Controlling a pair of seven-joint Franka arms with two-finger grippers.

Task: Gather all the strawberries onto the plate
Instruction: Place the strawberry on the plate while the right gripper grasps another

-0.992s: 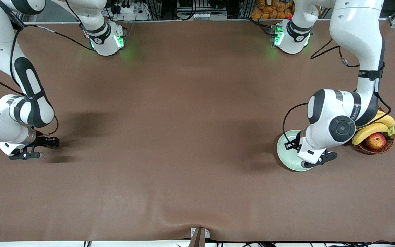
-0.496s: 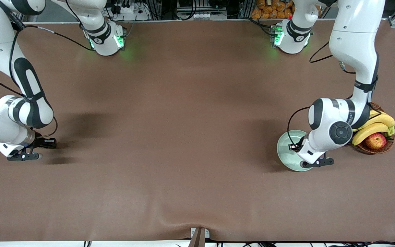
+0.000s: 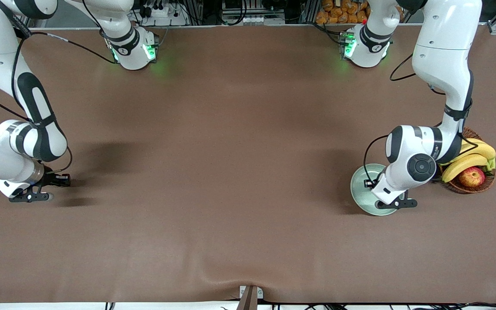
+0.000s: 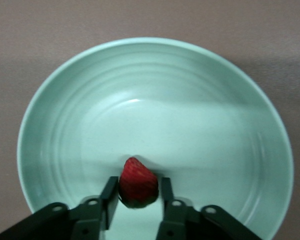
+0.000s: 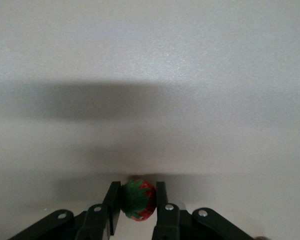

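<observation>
The pale green plate [image 3: 360, 189] sits toward the left arm's end of the table. My left gripper [image 3: 393, 205] is low over it, open. A red strawberry [image 4: 138, 181] sits between the fingers of this gripper [image 4: 137, 184], just over the plate's [image 4: 155, 44] floor; it touches one finger and a thin gap shows at the other. At the right arm's end, my right gripper [image 3: 30, 197] is down at the brown table and shut on a strawberry [image 5: 138, 200] with its green cap up; the right wrist view shows the gripper [image 5: 138, 192] pinching it from both sides.
A brown wicker basket [image 3: 459, 187] with bananas [image 3: 467, 161] and a red-yellow apple [image 3: 472, 176] stands right beside the plate, at the table's end. A small metal bracket [image 3: 250, 295] sits at the table's edge nearest the camera.
The left arm has come down lower over the plate and its fingers have eased apart around the strawberry. The right gripper has closed on its strawberry.
</observation>
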